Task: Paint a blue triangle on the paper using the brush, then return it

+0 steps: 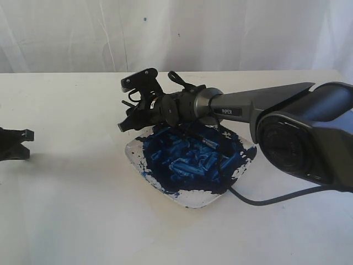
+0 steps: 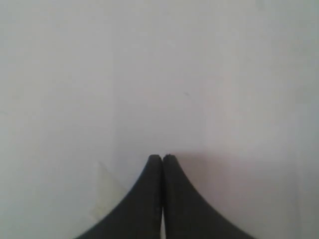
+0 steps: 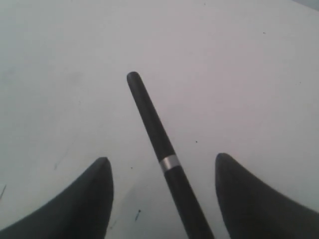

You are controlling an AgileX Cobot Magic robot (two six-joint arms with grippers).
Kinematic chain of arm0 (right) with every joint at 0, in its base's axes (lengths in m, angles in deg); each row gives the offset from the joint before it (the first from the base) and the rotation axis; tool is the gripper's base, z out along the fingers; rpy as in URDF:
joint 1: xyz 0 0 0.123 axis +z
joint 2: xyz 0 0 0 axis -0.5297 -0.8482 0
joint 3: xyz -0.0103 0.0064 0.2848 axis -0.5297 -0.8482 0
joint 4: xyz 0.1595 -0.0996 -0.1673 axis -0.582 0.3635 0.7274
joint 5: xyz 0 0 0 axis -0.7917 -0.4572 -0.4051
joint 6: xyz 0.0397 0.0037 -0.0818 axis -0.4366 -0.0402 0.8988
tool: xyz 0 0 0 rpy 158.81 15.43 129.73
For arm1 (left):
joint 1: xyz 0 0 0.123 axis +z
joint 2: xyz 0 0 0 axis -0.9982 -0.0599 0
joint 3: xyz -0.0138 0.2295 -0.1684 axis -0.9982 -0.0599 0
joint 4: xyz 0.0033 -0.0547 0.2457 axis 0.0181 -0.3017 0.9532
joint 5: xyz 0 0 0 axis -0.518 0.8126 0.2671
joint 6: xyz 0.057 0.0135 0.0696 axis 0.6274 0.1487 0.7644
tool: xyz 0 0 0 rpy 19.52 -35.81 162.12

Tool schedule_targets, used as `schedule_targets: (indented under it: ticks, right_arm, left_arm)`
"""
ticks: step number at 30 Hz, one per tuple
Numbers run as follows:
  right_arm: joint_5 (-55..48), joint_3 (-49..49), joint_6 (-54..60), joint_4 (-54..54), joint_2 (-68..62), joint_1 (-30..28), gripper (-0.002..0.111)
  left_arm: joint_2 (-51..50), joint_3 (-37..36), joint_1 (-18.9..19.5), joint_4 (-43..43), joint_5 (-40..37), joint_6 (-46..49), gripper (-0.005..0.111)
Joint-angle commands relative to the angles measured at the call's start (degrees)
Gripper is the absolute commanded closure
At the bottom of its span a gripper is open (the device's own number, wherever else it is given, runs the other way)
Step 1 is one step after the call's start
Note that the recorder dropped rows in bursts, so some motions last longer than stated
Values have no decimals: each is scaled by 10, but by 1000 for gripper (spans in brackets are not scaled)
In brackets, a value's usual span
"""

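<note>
My right gripper reaches across the blue-paint dish toward its far left corner. In the right wrist view the gripper stands open, and the black handle of the brush runs between the fingers with a gap on each side. The brush has a silver ring partway along. Its silver ferrule lies in the paint behind the gripper. My left gripper rests shut at the left edge, its fingertips pressed together and holding nothing. I cannot tell the paper from the white table. The blue triangle is out of view.
The dish is square, clear and thickly smeared with dark blue paint, and sits mid-table under the right arm. A black cable trails from the arm past the dish's near right corner. White cloth hangs behind the table.
</note>
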Motion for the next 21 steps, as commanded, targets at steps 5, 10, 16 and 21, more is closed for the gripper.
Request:
schedule_targets:
  ticks: [5, 10, 16, 21]
  right_arm:
    - [-9, 3, -1, 4, -1, -2, 57]
    - [-9, 3, -6, 3, -1, -3, 57]
    - [-9, 3, -5, 3, -1, -4, 57]
    - [-9, 3, -5, 3, -1, -4, 57]
  left_arm:
    - [-15, -7, 4, 24, 174, 0, 107]
    - [-15, -7, 4, 24, 215, 0, 107]
    - [-15, -7, 4, 24, 252, 0, 107]
    - [-9, -7, 4, 24, 234, 2, 107]
